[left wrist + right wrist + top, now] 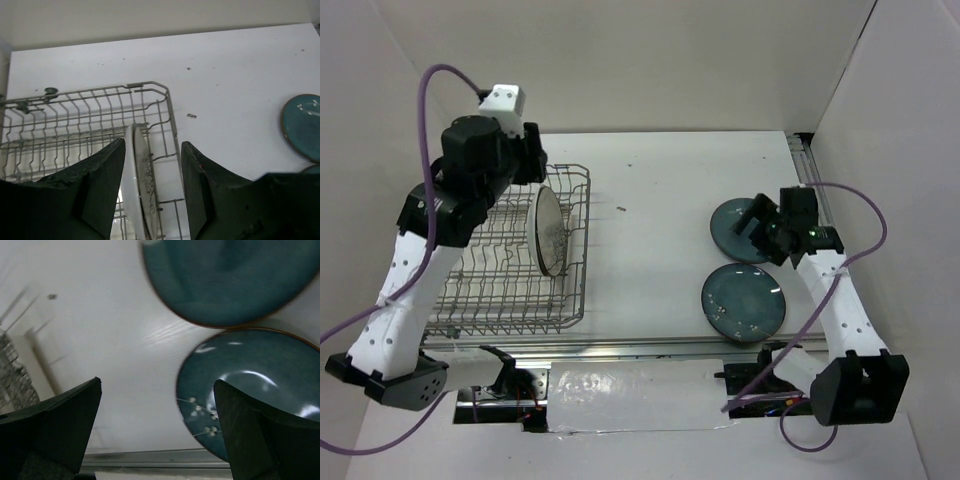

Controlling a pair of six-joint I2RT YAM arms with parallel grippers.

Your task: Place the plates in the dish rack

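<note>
- We see the dish rack (pixel 485 295) on the left side of the white table (pixel 650 190), in front of the left arm.
- One cream plate (pixel 550 232) stands on edge among the tines at the rack's right end, close to the right side wall, its faces turned left and right.
- The left gripper (pixel 532 165) hangs over the far right part of the rack, above the far edge of the cream plate.
- In the left wrist view, the left gripper (pixel 153 144) has its claw spread, and the rim of the cream plate (pixel 140 185) rises between the two dark fingers (pixel 100 185). We see a gap on each side, so neither finger presses on it.
- Two dark teal plates lie flat on the right side of the table, well apart from the rack. The far teal plate (pixel 725 228) and the near teal plate (pixel 743 302) sit just beside each other, one behind the other.
- The right gripper (pixel 760 228) is over the far teal plate and hides part of it from above.
- In the right wrist view, the right gripper (pixel 157 385) has its claw spread wide and pinches nothing. The far teal plate (pixel 230 280) and the near teal plate (pixel 250 385), with pale flecks near its rim, lie below it. The fingers touch neither plate.
</note>
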